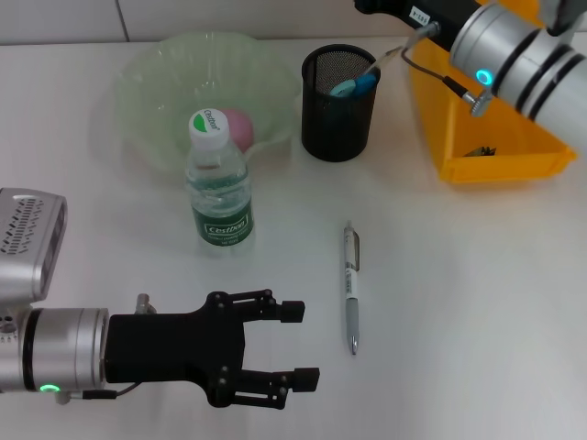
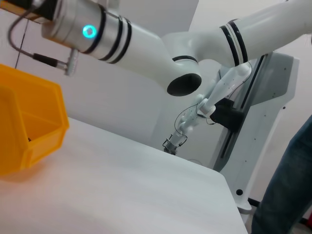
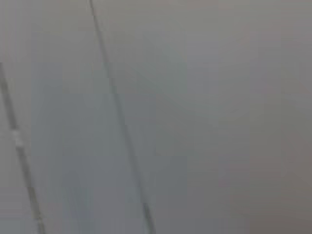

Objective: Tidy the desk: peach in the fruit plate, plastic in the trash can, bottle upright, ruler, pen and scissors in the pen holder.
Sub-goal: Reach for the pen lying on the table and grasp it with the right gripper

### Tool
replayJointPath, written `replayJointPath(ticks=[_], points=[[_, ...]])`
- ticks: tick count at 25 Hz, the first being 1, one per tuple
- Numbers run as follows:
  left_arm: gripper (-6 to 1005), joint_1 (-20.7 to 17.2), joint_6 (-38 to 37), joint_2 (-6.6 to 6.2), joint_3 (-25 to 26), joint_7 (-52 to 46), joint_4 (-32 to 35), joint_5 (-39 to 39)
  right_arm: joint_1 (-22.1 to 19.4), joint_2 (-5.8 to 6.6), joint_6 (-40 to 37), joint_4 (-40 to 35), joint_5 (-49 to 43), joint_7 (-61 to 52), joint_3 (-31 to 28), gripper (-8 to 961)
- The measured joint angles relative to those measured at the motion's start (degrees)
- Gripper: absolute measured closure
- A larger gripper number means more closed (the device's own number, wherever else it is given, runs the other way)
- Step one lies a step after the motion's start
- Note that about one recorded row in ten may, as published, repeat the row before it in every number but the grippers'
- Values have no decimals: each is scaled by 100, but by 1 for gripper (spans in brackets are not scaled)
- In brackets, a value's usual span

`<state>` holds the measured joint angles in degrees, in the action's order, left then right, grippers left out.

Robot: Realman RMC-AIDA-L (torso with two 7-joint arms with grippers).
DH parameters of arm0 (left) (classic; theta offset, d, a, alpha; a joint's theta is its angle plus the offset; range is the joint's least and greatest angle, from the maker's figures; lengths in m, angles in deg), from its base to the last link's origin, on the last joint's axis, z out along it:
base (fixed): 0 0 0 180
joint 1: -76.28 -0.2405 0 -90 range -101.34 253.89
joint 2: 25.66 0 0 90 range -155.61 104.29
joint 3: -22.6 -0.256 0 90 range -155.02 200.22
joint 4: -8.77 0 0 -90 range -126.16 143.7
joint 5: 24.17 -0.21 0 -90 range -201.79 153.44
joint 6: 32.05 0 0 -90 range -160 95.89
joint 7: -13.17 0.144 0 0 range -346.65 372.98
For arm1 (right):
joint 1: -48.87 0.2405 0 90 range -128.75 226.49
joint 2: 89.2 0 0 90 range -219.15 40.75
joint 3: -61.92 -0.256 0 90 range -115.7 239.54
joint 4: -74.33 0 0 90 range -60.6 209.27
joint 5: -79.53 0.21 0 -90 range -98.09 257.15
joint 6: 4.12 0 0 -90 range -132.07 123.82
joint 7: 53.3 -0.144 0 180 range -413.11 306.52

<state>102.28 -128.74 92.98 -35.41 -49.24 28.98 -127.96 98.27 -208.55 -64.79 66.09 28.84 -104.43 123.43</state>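
pen (image 1: 351, 286) silver-white, flat on desk (image 1: 459, 302), beside spread-fingered left hand (image 1: 298, 344); right hand's grip untellable

A white table (image 1: 477, 302) fills the head view, and behind it a pale wall (image 1: 238, 18) shows a faint vertical seam. In the left wrist view, a grey-white equipment stand (image 2: 265, 112) rises past the table's far edge, with a dark block mounted on it. Someone's leg in blue jeans (image 2: 287, 195) stands just beside that stand.
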Motion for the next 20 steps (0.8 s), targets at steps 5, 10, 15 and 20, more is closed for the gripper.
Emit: replayJointPath(ticks=[5, 10, 15, 20], points=[[170, -2, -10, -7, 0, -3, 0, 2, -937, 160, -80, -1899, -1405, -2266, 776, 354], [170, 2, -1, -8, 0, -31, 0, -10, -1515, 213, -1226, -5564, -5975, -6935, 723, 354], [170, 21, -15, -9, 0, -58, 11, -10, -927, 174, -2670, -6647, -8099, -9161, 633, 355], [170, 34, -24, -12, -1, -91, 7, -18, -5, 61, -3781, -6718, -9711, -10691, 717, 356]])
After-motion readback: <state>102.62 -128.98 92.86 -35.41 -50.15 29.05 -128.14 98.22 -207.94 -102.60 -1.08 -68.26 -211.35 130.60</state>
